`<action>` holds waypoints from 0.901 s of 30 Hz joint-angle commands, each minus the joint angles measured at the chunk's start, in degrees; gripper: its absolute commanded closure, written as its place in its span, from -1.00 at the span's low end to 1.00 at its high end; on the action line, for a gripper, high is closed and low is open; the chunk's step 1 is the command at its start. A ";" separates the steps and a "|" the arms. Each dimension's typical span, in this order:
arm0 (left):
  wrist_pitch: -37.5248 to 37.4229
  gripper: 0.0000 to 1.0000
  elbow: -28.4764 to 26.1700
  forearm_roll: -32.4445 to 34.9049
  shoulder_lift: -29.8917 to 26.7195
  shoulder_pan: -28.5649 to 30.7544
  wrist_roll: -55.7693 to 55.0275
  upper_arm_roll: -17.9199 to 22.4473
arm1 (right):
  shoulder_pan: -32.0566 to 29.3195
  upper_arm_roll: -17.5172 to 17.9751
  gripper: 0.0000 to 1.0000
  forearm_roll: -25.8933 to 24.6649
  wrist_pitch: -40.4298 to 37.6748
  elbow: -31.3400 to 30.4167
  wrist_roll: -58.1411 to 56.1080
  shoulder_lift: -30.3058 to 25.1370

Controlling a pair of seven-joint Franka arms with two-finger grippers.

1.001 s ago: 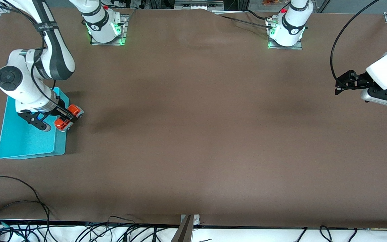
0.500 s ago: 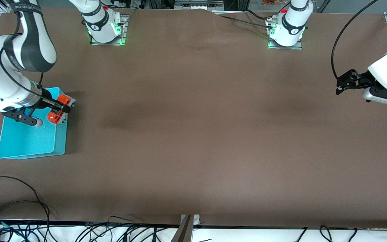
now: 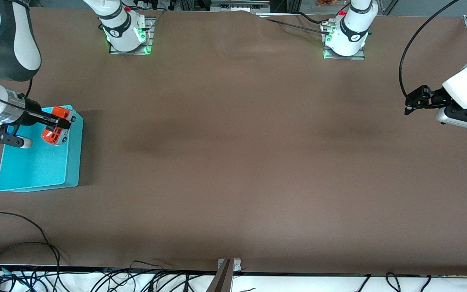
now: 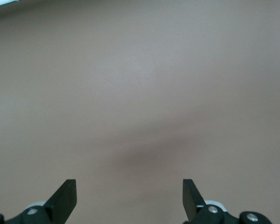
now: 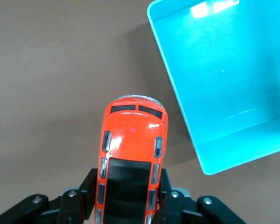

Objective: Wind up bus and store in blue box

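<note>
The bus [image 3: 56,125], an orange-red toy van with a dark roof panel, hangs in the air with my right gripper [image 3: 58,123] shut on its sides. It is beside the blue box [image 3: 35,170], a turquoise bin at the right arm's end of the table. In the right wrist view the bus [image 5: 131,149] sits between the black fingers [image 5: 86,189] of the right gripper [image 5: 128,196], with the blue box [image 5: 224,70] beside it and nothing showing inside the box. My left gripper [image 3: 408,102] waits open over bare table at the left arm's end; the left gripper [image 4: 129,186] holds nothing.
A brown cloth [image 3: 233,154] covers the table. Cables [image 3: 22,243] lie along the table edge nearest the front camera. The two arm bases [image 3: 126,32] stand on the edge away from it.
My right gripper has lifted the bus nearly straight up, still beside the box. The left arm has barely moved.
</note>
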 commanded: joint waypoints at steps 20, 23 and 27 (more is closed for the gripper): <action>-1.63 -1.00 2.35 1.63 1.03 -0.38 -0.38 -0.05 | -0.32 -9.30 1.00 -3.13 0.52 2.13 -21.24 3.78; -1.63 -1.00 2.35 1.63 1.03 -0.38 -0.30 -0.05 | -1.28 -9.38 1.00 -4.09 1.50 2.04 -22.64 5.00; -1.63 -1.00 2.35 1.54 1.03 -0.29 -0.30 0.03 | -2.34 -11.13 1.00 -5.15 2.80 2.22 -25.89 7.73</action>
